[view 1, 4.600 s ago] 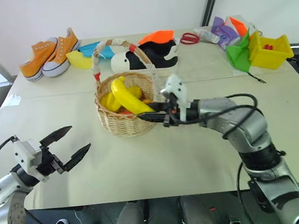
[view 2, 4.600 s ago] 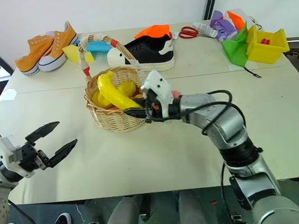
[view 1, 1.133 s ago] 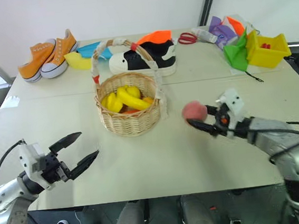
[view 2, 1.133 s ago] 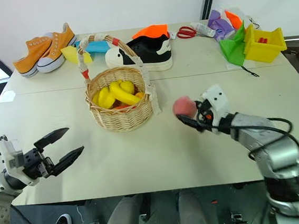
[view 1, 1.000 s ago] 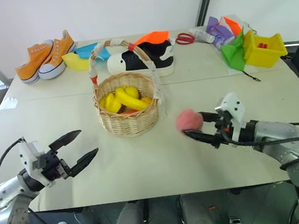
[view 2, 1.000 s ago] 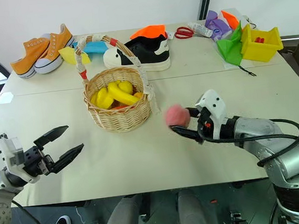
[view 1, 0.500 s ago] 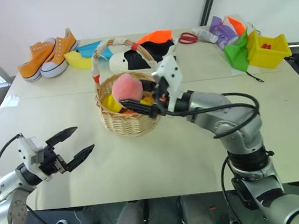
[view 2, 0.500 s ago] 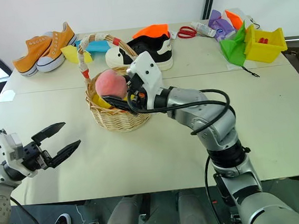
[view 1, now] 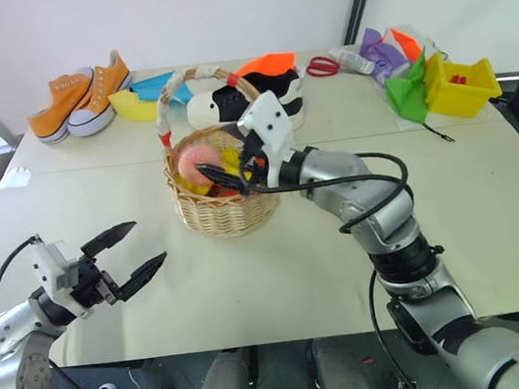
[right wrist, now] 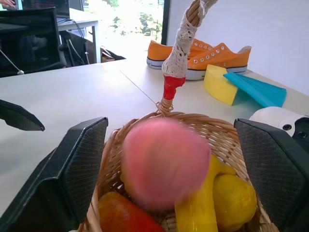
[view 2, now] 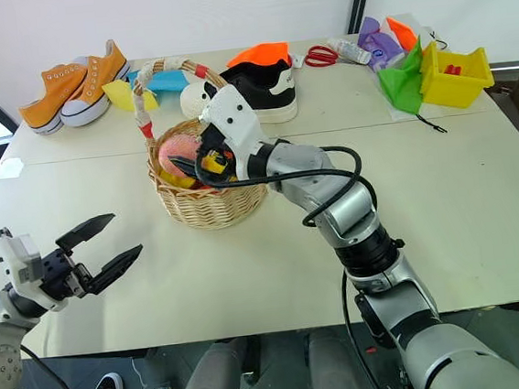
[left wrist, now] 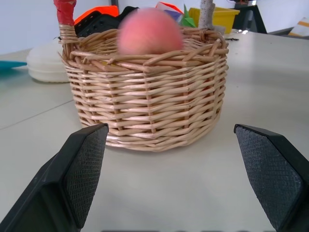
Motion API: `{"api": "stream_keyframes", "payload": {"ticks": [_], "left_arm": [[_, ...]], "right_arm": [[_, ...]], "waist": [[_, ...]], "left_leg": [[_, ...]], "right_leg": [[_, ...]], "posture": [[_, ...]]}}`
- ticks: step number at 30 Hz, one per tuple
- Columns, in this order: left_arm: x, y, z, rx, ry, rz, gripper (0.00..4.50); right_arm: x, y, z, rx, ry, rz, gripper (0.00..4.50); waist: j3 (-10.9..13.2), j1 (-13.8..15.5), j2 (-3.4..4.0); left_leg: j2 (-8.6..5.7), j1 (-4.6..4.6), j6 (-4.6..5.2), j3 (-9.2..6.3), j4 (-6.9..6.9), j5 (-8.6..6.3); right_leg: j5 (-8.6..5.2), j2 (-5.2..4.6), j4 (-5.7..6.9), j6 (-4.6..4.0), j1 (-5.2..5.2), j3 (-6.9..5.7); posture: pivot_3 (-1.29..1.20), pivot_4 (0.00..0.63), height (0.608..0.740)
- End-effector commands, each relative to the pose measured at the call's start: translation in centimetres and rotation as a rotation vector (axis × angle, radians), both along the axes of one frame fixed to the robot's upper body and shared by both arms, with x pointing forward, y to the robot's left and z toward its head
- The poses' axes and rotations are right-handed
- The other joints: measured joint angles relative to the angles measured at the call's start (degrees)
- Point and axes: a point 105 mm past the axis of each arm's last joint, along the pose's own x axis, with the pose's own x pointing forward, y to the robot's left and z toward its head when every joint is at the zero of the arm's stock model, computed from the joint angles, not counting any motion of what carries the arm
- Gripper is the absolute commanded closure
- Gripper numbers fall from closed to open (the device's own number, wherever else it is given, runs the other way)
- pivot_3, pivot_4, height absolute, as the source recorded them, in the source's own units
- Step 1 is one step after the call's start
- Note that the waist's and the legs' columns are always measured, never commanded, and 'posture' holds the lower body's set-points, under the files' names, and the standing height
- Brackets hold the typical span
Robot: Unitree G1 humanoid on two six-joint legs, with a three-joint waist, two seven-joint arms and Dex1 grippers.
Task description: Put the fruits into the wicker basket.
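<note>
The wicker basket (view 1: 227, 207) stands mid-table, its tall wrapped handle (view 1: 166, 102) arching over it. Inside lie the yellow banana (right wrist: 195, 212), a lemon-like piece (right wrist: 234, 195) and an orange-red piece (right wrist: 123, 217). The pink peach (view 1: 203, 157) is blurred just above them, at rim height, free of both fingers. My right gripper (view 1: 225, 166) reaches level over the basket's rim, open, with the peach (right wrist: 164, 162) between its wide-spread fingers but apart from them. Low at the table's near left edge my left gripper (view 1: 149, 242) stands open and empty, pointing at the basket (left wrist: 149, 101).
Orange sneakers (view 1: 80, 94) and yellow and blue pieces (view 1: 144, 95) lie at the back left. A black-and-white shoe (view 1: 259, 98) sits right behind the basket. Red scissors (view 1: 323, 64), green cloth (view 1: 411, 93) and a yellow box (view 1: 460, 83) are at the back right.
My right arm swung left with the peach from the open table to over the basket, then opened; the peach has left the fingers and dropped to rim height. The left gripper stayed put.
</note>
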Motion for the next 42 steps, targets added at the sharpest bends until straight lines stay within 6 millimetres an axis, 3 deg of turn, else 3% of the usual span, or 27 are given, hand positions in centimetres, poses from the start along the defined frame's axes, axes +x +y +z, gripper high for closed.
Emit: {"api": "stream_keyframes", "payload": {"ticks": [1,5,9,11,13,16,19,26,29,32,39,42], "left_arm": [[-0.2,-0.3,1.0,-0.012,-0.027,-0.017,0.00],[-0.9,-0.3,1.4,-0.006,-0.030,-0.013,0.00],[-1.0,-0.2,1.4,-0.014,-0.042,0.029,0.00],[-1.0,-0.2,1.3,-0.011,-0.042,0.034,0.00],[-0.9,-0.2,1.3,-0.009,-0.048,0.033,0.00],[-0.7,-0.5,1.5,-0.007,-0.063,0.030,0.00],[-0.4,-0.3,2.0,-0.019,-0.079,0.051,0.00],[-0.1,0.5,2.7,-0.051,-0.098,0.097,0.00],[-0.2,0.4,2.7,-0.044,-0.100,0.101,0.00],[-0.3,0.4,2.8,-0.042,-0.102,0.103,0.00],[-0.6,0.4,2.3,-0.042,-0.092,0.108,0.00],[-0.5,0.4,2.2,-0.048,-0.089,0.107,0.00]], "right_arm": [[-1.3,-2.5,1.8,0.053,-0.053,0.024,0.02],[-3.4,-7.0,1.9,-0.009,-0.151,0.037,0.02],[-5.0,-10.6,0.9,-0.050,-0.111,0.042,0.02],[-5.1,-11.8,-0.1,-0.051,-0.070,0.015,0.02],[-3.5,-12.9,-0.5,0.008,-0.053,-0.115,0.02],[-1.9,-12.5,-0.7,0.148,-0.015,-0.194,0.02],[-1.5,-10.6,-0.8,0.198,-0.017,-0.170,0.02],[0.7,-7.0,-0.2,0.232,-0.053,-0.173,0.02],[1.8,-6.5,-0.6,0.214,-0.068,-0.216,0.02],[2.6,-6.6,-1.2,0.204,-0.046,-0.259,0.90],[2.9,-7.8,-1.3,0.234,-0.033,-0.290,4.42],[2.9,-8.3,-0.9,0.232,-0.051,-0.288,4.45]], "waist": [[0.0,0.2,0.00],[0.0,0.4,-0.01],[0.0,0.3,-0.01],[0.0,0.0,0.00],[0.0,-0.1,0.00],[0.0,0.0,0.00],[0.0,0.3,0.00],[0.0,0.1,0.00],[0.0,0.1,0.00],[0.0,0.2,0.00],[0.0,0.2,0.01],[0.0,0.1,0.01]], "left_leg": [[0.00,0.00,0.00,0.00,0.00,0.00],[-0.02,-0.03,0.01,0.00,0.01,-0.01],[0.00,-0.01,0.01,0.01,0.01,-0.01],[0.04,0.01,0.02,0.01,0.00,-0.01],[0.06,0.02,0.03,0.01,0.00,0.00],[0.06,0.02,0.03,0.01,0.03,0.00],[0.03,0.01,0.02,0.01,0.06,0.00],[0.02,0.02,0.01,0.01,0.06,0.00],[0.03,0.02,0.01,0.01,0.05,0.01],[0.02,0.02,0.01,0.01,0.05,0.01],[0.02,0.02,0.00,0.01,0.05,0.01],[0.02,0.02,0.00,0.01,0.05,0.01]], "right_leg": [[0.00,0.00,0.00,0.00,0.00,0.00],[-0.01,-0.04,-0.12,-0.01,0.06,0.00],[-0.11,-0.08,-0.14,-0.19,0.18,0.00],[-0.12,-0.06,-0.12,-0.20,0.36,0.00],[-0.12,-0.05,-0.09,-0.20,0.36,-0.01],[-0.12,-0.04,-0.08,-0.21,0.35,0.00],[-0.12,-0.04,-0.11,-0.20,0.17,0.01],[-0.03,-0.01,-0.04,-0.05,0.08,0.00],[-0.01,0.01,-0.01,-0.02,0.05,0.00],[-0.01,0.01,-0.02,-0.01,0.06,0.00],[0.00,0.02,0.01,-0.01,0.05,0.00],[0.00,0.03,0.03,-0.01,0.04,0.00]], "posture": [[0.00,0.150,0.740],[0.00,0.150,0.740],[0.00,0.150,0.740],[0.00,0.150,0.740],[0.00,0.150,0.740],[0.00,0.150,0.740],[0.00,0.150,0.740],[0.00,0.150,0.740],[0.00,0.150,0.740],[0.00,0.150,0.740],[0.00,0.150,0.740],[0.00,0.150,0.740]]}}
